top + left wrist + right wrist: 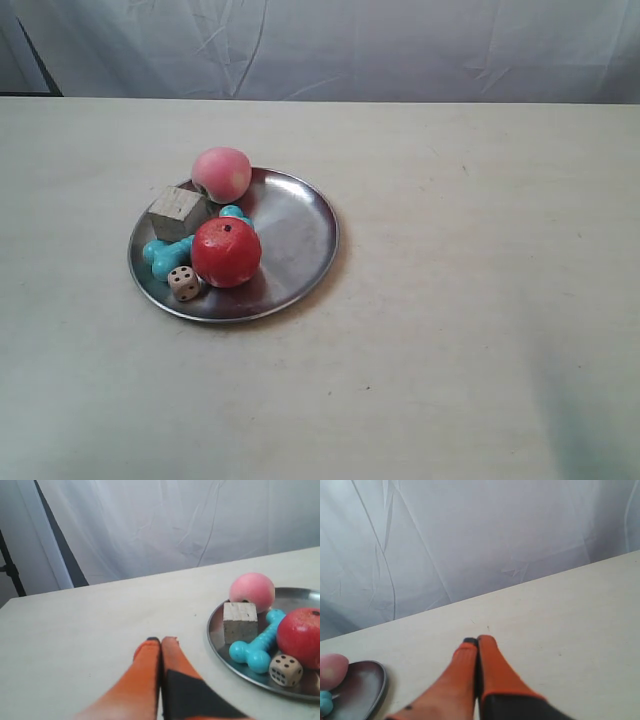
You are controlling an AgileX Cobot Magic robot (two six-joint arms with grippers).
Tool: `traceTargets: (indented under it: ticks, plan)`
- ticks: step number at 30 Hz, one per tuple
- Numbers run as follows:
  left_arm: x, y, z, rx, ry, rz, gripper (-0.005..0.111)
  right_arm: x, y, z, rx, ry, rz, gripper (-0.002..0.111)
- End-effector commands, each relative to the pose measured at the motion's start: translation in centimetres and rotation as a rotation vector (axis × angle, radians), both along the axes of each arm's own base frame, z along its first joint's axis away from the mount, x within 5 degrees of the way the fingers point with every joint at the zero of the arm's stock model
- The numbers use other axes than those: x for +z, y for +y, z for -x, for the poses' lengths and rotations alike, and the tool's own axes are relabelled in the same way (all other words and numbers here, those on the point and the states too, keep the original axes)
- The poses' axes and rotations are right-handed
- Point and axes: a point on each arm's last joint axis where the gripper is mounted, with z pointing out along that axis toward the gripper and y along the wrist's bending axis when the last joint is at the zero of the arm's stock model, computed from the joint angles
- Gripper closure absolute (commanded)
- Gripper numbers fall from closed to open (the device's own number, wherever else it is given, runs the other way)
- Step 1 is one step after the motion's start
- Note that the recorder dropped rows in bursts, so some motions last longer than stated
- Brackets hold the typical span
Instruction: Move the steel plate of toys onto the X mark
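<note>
The steel plate (295, 235) lies on the pale table and holds a pink peach (222, 173), a wooden cube (180, 211), a turquoise bone (160, 255), a red apple (226, 251) and a white die (184, 283). In the left wrist view my left gripper (161, 640) is shut and empty over bare table, a short way from the plate's rim (215, 645). My right gripper (478, 640) is shut too, with the plate (365, 680) well off to its side. Neither gripper appears in the exterior view. I cannot make out the X mark.
A white cloth backdrop (330, 45) hangs behind the table's far edge. A dark stand pole (10, 572) rises beyond the table corner in the left wrist view. Tiny specks dot the table (488, 628) ahead of the right gripper.
</note>
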Motion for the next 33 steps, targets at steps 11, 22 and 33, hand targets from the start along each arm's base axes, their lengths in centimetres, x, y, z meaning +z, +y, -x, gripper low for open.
traceTargets:
  ticks: [11, 22, 33]
  plan:
    - [-0.61, 0.03, 0.58, -0.006, 0.031, -0.013, 0.107, 0.08, -0.08, 0.05, -0.010, -0.017, 0.024, 0.108]
    - [-0.61, 0.03, 0.58, -0.006, 0.031, -0.013, 0.107, 0.09, -0.04, 0.05, -0.008, -0.020, -0.002, 0.108]
    - [-0.61, 0.03, 0.57, -0.006, 0.031, -0.015, 0.107, 0.09, -0.04, 0.05, -0.008, -0.020, -0.002, 0.108]
